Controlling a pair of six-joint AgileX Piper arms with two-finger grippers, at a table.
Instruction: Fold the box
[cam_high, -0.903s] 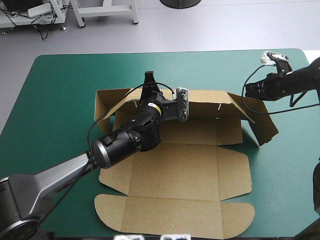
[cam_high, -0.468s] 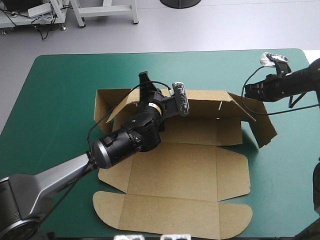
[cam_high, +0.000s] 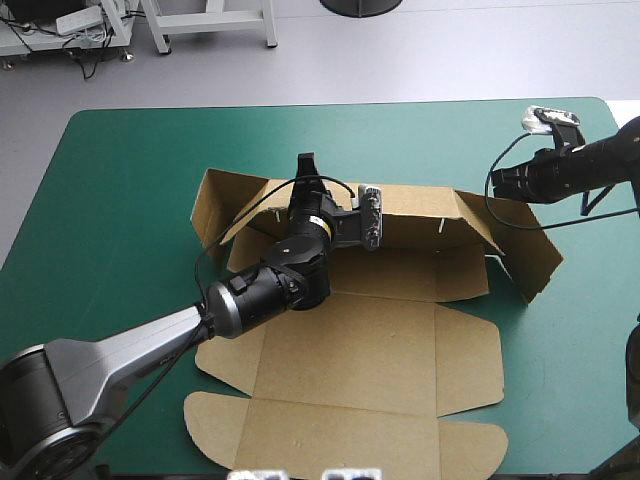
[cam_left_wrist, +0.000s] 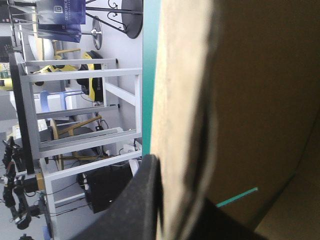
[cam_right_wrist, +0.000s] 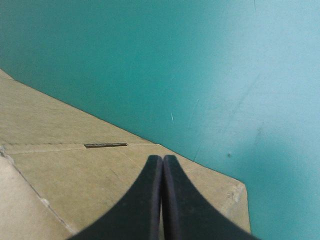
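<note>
The table (cam_high: 110, 170) with its teal-green cover carries the brown box (cam_high: 350, 350) at its middle, opened out flat with the far wall (cam_high: 425, 212) raised. The left arm (cam_high: 140, 345) reaches slantwise from the near left across the sheet. The right arm (cam_high: 600, 155) comes in level from the far right. The left gripper (cam_high: 305, 168) is clamped over the far wall's top edge, board between its fingers. The right gripper (cam_high: 497, 182), fingers pressed together and gripping nothing, sits at the wall's right corner, above the end flap (cam_high: 535, 255).

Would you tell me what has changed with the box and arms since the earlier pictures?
The left gripper, shut on the far wall of the box, moved a little lower. The right gripper stayed shut at the wall's right end; the near flaps remain flat.
</note>
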